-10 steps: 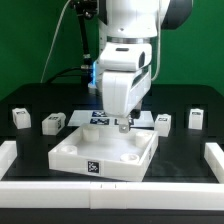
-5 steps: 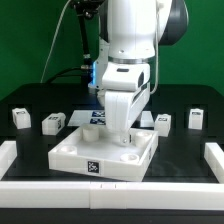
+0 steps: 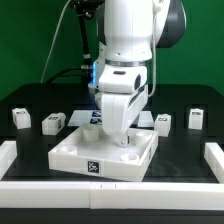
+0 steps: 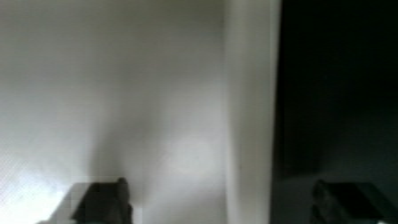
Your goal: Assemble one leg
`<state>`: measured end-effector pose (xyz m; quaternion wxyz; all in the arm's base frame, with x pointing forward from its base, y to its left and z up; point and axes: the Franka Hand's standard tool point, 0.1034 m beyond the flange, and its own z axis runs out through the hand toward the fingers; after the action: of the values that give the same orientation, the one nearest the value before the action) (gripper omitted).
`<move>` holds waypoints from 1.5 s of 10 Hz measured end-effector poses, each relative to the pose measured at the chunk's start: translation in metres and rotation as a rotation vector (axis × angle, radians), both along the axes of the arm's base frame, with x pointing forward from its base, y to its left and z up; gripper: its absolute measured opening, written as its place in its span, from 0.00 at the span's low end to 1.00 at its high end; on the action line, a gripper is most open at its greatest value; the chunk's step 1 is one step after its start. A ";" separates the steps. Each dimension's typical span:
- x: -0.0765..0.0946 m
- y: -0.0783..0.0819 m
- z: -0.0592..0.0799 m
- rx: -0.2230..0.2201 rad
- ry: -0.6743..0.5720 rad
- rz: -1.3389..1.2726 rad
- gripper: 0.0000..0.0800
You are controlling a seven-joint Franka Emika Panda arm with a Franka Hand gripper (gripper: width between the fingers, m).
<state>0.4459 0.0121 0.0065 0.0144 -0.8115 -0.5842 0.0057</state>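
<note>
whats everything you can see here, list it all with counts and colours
legs: 4, white with black-and-white tags, lying on the table; two on the exterior view's left, two on its right
tray-like part: 1, white, square, tag on its front wall, middle of the table
marker board: 1, white with tags, flat behind the tray-like part, partly hidden by the arm
table: 1, black
border rails: white, along the table's left, right and front edges
backdrop: green, behind everything
arm: 1, white, over the tray-like part
end effector: 1, lowered into the tray-like part, fingers apart, holding nothing
</note>
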 end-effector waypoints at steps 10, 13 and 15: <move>0.004 0.004 0.002 -0.003 -0.008 0.119 0.07; 0.022 0.031 0.000 -0.011 -0.056 0.327 0.07; 0.022 0.031 0.000 -0.011 -0.059 0.329 0.07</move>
<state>0.4679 0.0429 0.0069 -0.0086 -0.7049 -0.7091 -0.0127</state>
